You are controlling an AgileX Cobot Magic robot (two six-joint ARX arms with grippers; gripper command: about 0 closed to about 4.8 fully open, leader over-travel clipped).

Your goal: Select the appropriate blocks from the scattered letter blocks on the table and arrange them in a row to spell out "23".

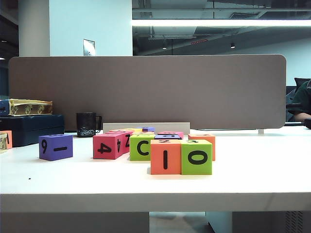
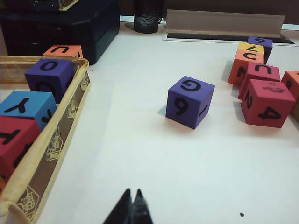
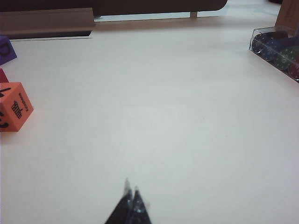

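Observation:
In the exterior view an orange block with a black "I" (image 1: 165, 157) and a lime-green block with "O" (image 1: 196, 157) stand touching side by side near the front of the white table (image 1: 257, 179). Neither gripper shows in that view. My left gripper (image 2: 132, 192) is shut and empty, low over bare table, well short of a purple "G" block (image 2: 189, 101). The right gripper (image 3: 131, 187) is shut too, holding nothing, over open white table top with an orange cube (image 3: 14, 106) far off to one side.
Behind the pair stand a lime-green "C" block (image 1: 142, 147), a pink "4" block (image 1: 109, 145) and a purple block (image 1: 56, 146). A fabric bin (image 2: 56, 140) holds more blocks. A black mug (image 1: 87, 124), dark boxes (image 1: 29, 127) and a clear case (image 3: 280, 51) line the edges.

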